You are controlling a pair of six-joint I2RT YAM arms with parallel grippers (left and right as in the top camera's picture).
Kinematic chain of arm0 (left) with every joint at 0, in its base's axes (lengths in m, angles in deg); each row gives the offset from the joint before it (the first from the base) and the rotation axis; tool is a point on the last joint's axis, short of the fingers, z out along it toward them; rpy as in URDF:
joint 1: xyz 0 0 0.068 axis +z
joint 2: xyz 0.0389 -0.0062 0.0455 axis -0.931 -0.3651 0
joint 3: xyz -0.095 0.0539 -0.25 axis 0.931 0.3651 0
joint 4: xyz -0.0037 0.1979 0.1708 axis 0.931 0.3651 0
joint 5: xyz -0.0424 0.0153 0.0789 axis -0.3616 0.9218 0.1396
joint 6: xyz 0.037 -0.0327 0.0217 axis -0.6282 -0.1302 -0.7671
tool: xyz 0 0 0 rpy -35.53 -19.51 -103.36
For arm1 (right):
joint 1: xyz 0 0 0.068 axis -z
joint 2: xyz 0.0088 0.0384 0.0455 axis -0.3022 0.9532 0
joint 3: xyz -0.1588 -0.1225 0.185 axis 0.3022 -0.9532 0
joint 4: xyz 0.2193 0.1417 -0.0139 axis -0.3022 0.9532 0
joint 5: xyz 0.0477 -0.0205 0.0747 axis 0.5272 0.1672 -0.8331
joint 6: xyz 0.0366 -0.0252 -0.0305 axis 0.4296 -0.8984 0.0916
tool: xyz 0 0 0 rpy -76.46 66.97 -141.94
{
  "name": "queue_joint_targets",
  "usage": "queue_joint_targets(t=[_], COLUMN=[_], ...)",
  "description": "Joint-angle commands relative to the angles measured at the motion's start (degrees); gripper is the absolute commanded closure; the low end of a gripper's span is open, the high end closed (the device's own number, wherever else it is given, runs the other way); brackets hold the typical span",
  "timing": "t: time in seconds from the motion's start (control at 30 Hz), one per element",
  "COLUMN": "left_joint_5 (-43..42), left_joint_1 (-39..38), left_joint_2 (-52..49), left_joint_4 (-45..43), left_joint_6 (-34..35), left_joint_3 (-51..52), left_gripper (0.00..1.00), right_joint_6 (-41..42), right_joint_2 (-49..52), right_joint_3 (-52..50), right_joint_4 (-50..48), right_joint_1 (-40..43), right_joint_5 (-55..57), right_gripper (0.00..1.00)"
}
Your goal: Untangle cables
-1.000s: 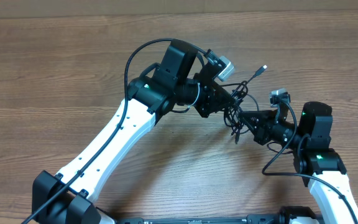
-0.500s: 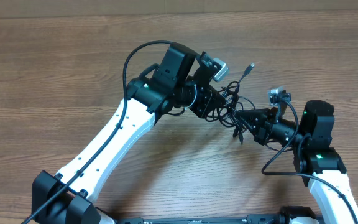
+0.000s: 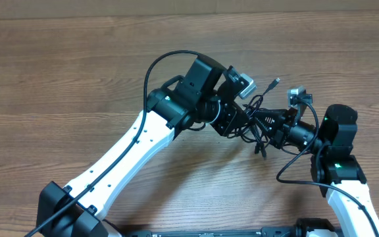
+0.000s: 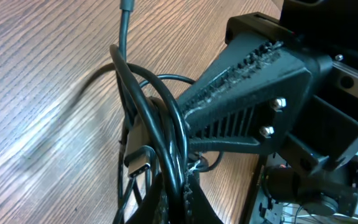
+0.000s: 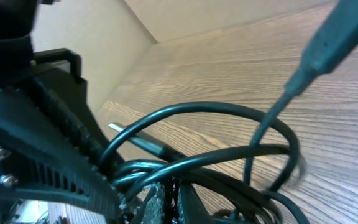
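The left gripper [image 4: 174, 202] has its jaws pinched tight on the black cables [image 4: 123, 34]. The right gripper [image 5: 169, 198] is clamped on the same bundle, so the two meet almost tip to tip. The cables sit as a knot of loops between them over the wooden table [image 3: 77, 79], right of center, with one plug [image 3: 276, 81] poking out toward the far edge.

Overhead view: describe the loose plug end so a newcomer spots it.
Above the wooden table, look right of the picture's centre for the black cable tangle. One strand leaves it toward the table's far edge, ending in a small black plug, the only end sticking out on that side.
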State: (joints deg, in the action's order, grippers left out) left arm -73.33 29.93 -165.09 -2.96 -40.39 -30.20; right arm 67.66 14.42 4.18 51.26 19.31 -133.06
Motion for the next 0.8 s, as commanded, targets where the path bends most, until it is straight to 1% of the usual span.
queue_joint_targets(t=[0.0, 0.17, 0.27, 0.33, 0.4, 0.47, 0.57, 0.77], left_joint_5=[-0.8, 3.0, 3.2, 3.1, 2.9, 0.6, -4.3, -4.9], left_joint_1=[-0.8, 0.2, 1.0, 1.9, 2.8, 3.6, 4.4, 4.0], left_joint_2=[1.3, 1.3, 1.3, 1.3, 1.3, 1.3, 1.3, 1.3], left_joint_4=[0.5, 0.6, 0.5, 0.4, 0.0, -1.0, -3.0, -5.5], left_joint_6=[-1.9, -1.8, -1.8, -1.6, -0.3, 0.4, 0.9, 3.3], left_joint_3=[-0.8, -0.8, -0.8, -0.8, -0.8, -0.8, -0.8, -0.8], left_gripper=[0.96, 0.96, 0.96, 0.96, 0.96, 0.96, 0.96, 0.96], right_joint_6=[0.7, 1.7, 1.6, 1.5, 1.0, -1.0, -3.7, -7.3], right_joint_2=[-0.1, -0.1, -0.1, -0.1, -0.1, -0.1, -0.1, -0.1], right_joint_3=[0.9, 0.9, 0.9, 0.9, 0.9, 0.9, 0.9, 0.9], right_joint_4=[-0.1, 0.4, 2.1, 3.5, 4.6, 6.1, 8.5, 9.3], right_joint_1=[-0.1, 0.2, 1.0, 1.8, 1.9, 1.9, 1.8, 1.6], right_joint_5=[3.9, 3.9, 4.0, 3.9, 3.9, 3.8, 3.5, 1.5], right_gripper=[0.96, 0.96, 0.83, 0.79, 0.78, 0.67, 0.59, 0.48])
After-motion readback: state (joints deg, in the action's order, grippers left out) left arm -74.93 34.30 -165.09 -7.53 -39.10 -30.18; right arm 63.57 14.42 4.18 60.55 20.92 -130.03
